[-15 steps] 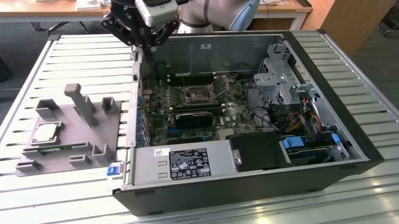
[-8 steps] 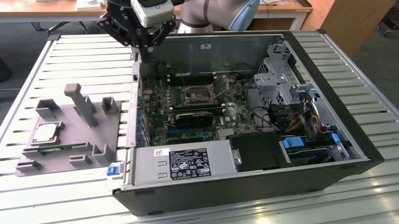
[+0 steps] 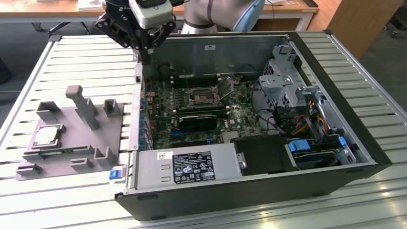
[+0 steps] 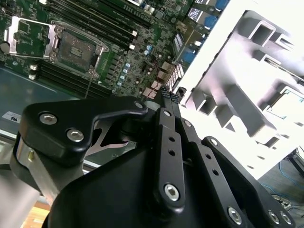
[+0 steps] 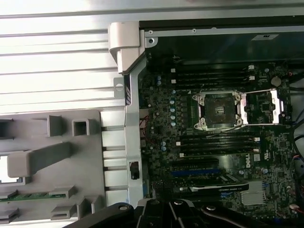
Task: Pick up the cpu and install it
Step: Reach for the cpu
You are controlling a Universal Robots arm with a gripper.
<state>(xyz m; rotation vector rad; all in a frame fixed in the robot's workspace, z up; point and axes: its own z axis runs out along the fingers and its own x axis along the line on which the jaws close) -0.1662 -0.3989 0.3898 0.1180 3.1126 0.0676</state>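
**Status.** The cpu (image 3: 47,136) lies flat, metal face up, in its recess on the grey holder (image 3: 111,133), which sits on the slatted desk (image 3: 89,57) at the exterior view's left of the open computer case (image 3: 254,195). It has not been picked up. The socket (image 3: 202,97) on the circuit board is empty; in the first wrist view its retaining frame (image 5: 263,107) is swung open beside it.

**Hazards (assessed).**
- The jaws look pressed together with nothing between them. If they came down on the cpu like this, they would press on its lid rather than grip its edges.
- A tall post (image 3: 79,98) stands just beside the cpu. An approach from that side could strike the post or shift the holder.
- The side wall of the case stands between holder and socket. A low carry could clip it and knock the cpu loose.
- The socket contacts are exposed. A tilted or wrongly turned cpu could damage them.

**Arm pose.** The arm (image 3: 216,14) reaches in from the far side of the desk. The gripper (image 3: 146,61) points straight down and hangs over the case's side wall, between holder and socket and well apart from the cpu. In the second wrist view its tips (image 4: 167,92) sit above that wall.
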